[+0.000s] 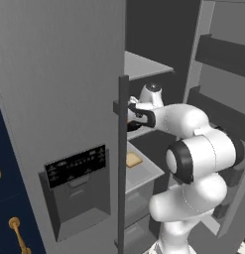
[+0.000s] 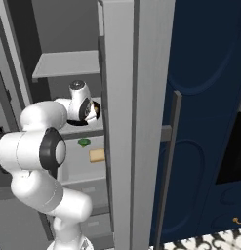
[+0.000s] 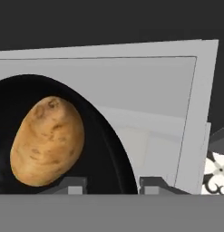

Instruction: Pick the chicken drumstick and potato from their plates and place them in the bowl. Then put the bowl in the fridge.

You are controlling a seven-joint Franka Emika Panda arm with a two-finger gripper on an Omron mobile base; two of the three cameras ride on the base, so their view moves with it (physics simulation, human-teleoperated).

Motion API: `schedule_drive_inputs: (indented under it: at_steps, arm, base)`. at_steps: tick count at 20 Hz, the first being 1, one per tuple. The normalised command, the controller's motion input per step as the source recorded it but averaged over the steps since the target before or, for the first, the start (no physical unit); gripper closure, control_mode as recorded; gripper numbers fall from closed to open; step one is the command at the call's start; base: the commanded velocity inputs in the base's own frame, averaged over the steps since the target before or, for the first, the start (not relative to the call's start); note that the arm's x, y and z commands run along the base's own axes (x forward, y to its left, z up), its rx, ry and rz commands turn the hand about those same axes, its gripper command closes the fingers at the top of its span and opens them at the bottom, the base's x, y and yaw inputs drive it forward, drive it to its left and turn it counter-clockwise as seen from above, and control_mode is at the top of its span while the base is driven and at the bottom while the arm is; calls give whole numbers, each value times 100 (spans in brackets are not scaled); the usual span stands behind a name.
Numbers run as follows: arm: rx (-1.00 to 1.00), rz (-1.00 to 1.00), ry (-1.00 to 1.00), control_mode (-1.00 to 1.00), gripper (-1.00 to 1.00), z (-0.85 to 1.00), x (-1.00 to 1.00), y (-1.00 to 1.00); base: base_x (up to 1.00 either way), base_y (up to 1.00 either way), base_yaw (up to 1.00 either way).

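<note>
Late stage. The smooth tan-brown oval potato (image 3: 46, 141) lies inside the deep, glossy black round bowl (image 3: 111, 149), so that part of the loading reads as done. The chicken drumstick is not to be made out in the part of the bowl that shows; whether it went in I cannot tell.

The tall grey steel fridge (image 1: 59, 89) stands with one door open, and the white arm reaches into the lit compartment at mid height. The tool (image 3: 109, 183) shows its two dark tips either side of the bowl's rim, which looks like a grip on the rim, though contact itself is hidden. My reading: bowl held just above or on a pale grey fridge shelf (image 3: 145, 90); what is left is setting it down, letting go, withdrawing.

Room: a lower shelf carries a small tan block (image 1: 133, 159) and a small green item (image 2: 84, 142). Drawers below. Dark dispenser panel (image 1: 76, 165) in the closed door. Navy cabinets with brass knobs (image 1: 15, 224) flank the fridge; patterned floor at the bottom edge.
</note>
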Motion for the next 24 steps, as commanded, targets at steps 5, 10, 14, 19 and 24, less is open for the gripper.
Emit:
schedule_drive_inputs:
  at_steps: [5,10,14,19,24]
  arm:
    - [0,-3,-25,-100,-100,19,-42,2]
    - [0,-3,-8,-100,-100,53,-82,0]
    - [3,-1,-3,-100,-100,74,-100,0]
    - [4,0,-1,-100,-100,54,-100,-5]
    - [6,-1,-5,-100,-100,33,-100,-10]
  base:
    - [0,0,0]
    - [0,0,0]
    - [0,0,0]
    - [0,0,0]
    - [0,0,0]
